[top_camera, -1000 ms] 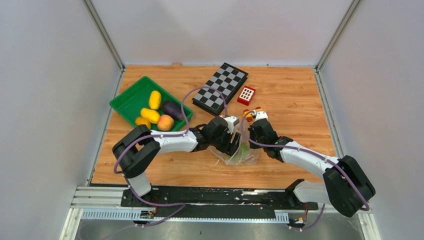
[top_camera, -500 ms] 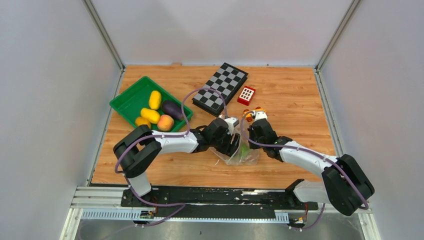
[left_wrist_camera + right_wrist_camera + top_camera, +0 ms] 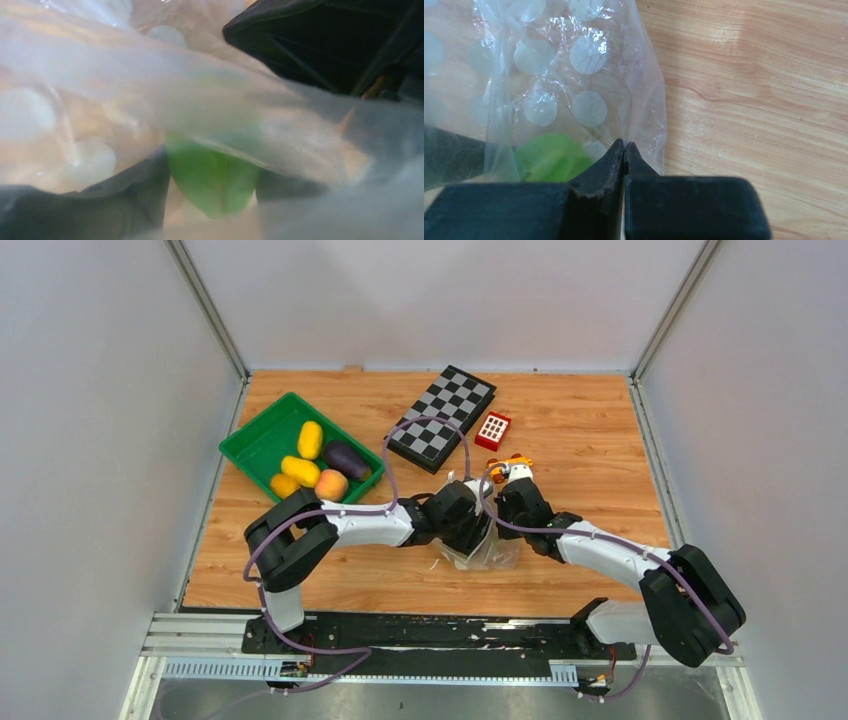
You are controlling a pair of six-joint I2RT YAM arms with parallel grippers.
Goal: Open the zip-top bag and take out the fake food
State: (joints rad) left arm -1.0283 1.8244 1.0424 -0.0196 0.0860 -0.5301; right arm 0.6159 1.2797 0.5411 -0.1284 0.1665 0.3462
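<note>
Right end effector (image 3: 624,150) pinched together on an edge of the bag (image 3: 574,75) at mid-bench (image 3: 580,430); left end effector (image 3: 212,197), nearer, buried in its folds, green fruit (image 3: 212,175) straight ahead between the fingers, clamped or not impossible to tell.

The bag (image 3: 483,548), clear with white dots, lies crumpled on the bench (image 3: 600,440) near its middle. One edge is pinched in my right jaws, which are closed tight on the plastic. Inside is a green piece (image 3: 212,180), blurred through the film, sitting between my left jaws; whether they grip it I cannot tell. The eggplant (image 3: 345,458), the peach (image 3: 331,485) and three yellow pieces (image 3: 300,470) lie together in the green tray (image 3: 255,440), well apart from the bag.
</note>
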